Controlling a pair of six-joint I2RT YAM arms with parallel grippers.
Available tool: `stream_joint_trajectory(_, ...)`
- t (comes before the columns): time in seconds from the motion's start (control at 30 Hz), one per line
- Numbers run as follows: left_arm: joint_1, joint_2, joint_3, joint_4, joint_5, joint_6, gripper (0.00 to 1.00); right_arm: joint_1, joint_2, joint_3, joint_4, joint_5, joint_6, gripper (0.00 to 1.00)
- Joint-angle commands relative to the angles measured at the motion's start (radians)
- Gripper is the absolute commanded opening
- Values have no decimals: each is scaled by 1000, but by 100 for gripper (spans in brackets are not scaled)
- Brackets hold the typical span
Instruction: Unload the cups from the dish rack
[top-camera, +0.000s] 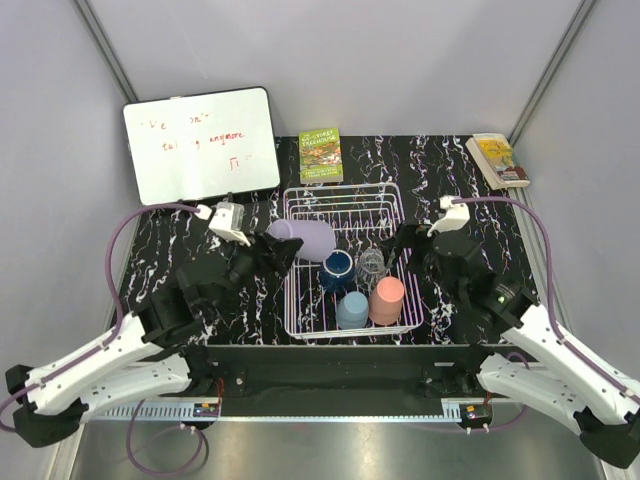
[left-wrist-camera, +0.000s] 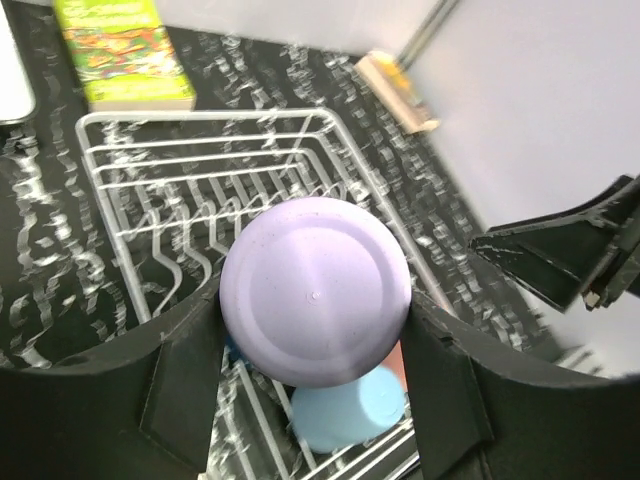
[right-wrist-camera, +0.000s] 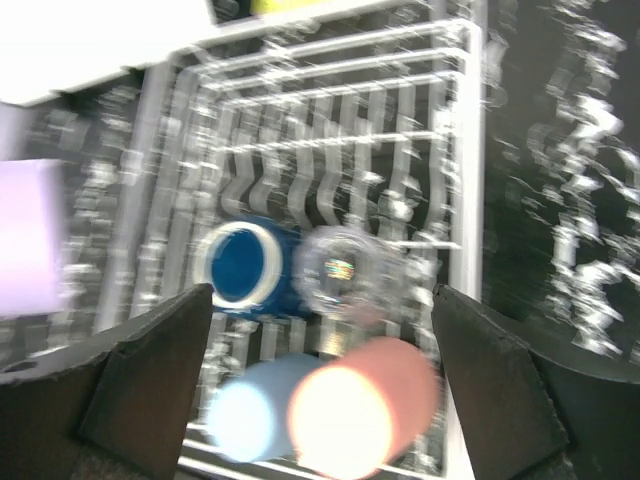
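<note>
Cup (left-wrist-camera: 315, 290), lavender, tight in left tool (top-camera: 285, 248) above dish rack (top-camera: 345, 189); right tool (top-camera: 408, 242) apart.

Pale grey walls (top-camera: 350, 60) under soft, even light enclose a black, white-veined tabletop (top-camera: 430, 165). At eleven o'clock sits a whiteboard (top-camera: 200, 145) with red scribbles, a green book (top-camera: 320, 155) at twelve, another book (top-camera: 497, 160) at one o'clock beside the wall
</note>
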Motion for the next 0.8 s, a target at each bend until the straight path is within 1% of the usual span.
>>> stream_joint_trajectory(0.0, 100, -35, -97, 323, 307, -50, 0, 3, -61, 6, 178, -141, 60, 94)
stream_joint_trajectory(0.03, 145, -36, -114, 393, 350, -86, 0, 3, -77, -1, 222, -176, 71, 92)
stream_joint_trajectory(0.07, 166, -32, -128, 427, 432, -106, 0, 3, -86, -14, 242, -197, 79, 88)
stream_joint_trajectory(0.1, 186, -28, -155, 461, 471, -125, 0, 3, -91, -20, 265, -216, 96, 87)
stream_joint_trajectory(0.13, 221, -14, -166, 523, 500, -160, 0, 3, -100, -27, 299, -249, 105, 86)
stream_joint_trajectory(0.17, 238, -5, -177, 559, 588, -177, 0, 2, -104, -36, 315, -265, 111, 86)
stream_joint_trajectory(0.23, 281, 32, -197, 647, 658, -224, 0, 3, -114, -48, 348, -300, 129, 86)
stream_joint_trajectory(0.27, 294, 46, -201, 678, 717, -238, 0, 3, -120, -51, 359, -311, 134, 86)
stream_joint_trajectory(0.4, 349, 127, -230, 829, 834, -314, 0, 3, -137, -70, 391, -329, 152, 86)
stream_joint_trajectory(0.43, 375, 139, -238, 902, 857, -344, 0, 3, -143, -79, 397, -334, 156, 86)
stream_joint_trajectory(0.47, 390, 153, -259, 941, 891, -361, 0, 3, -147, -83, 404, -336, 157, 86)
stream_joint_trajectory(0.5, 430, 180, -273, 979, 901, -381, 0, 2, -150, -85, 408, -337, 157, 86)
stream_joint_trajectory(0.53, 453, 199, -290, 1078, 913, -440, 0, 3, -155, -94, 416, -336, 159, 86)
stream_joint_trajectory(0.57, 475, 222, -330, 1144, 951, -482, 0, 2, -154, -96, 419, -334, 157, 86)
stream_joint_trajectory(0.6, 513, 280, -345, 1218, 976, -527, 0, 2, -154, -96, 421, -331, 157, 86)
stream_joint_trajectory(0.63, 522, 314, -358, 1364, 996, -609, 0, 2, -148, -93, 421, -337, 156, 86)
stream_joint_trajectory(0.7, 524, 397, -367, 1503, 1042, -666, 0, 3, -137, -85, 425, -342, 146, 86)
stream_joint_trajectory(0.77, 521, 428, -372, 1553, 1060, -711, 0, 3, -118, -73, 430, -346, 143, 86)
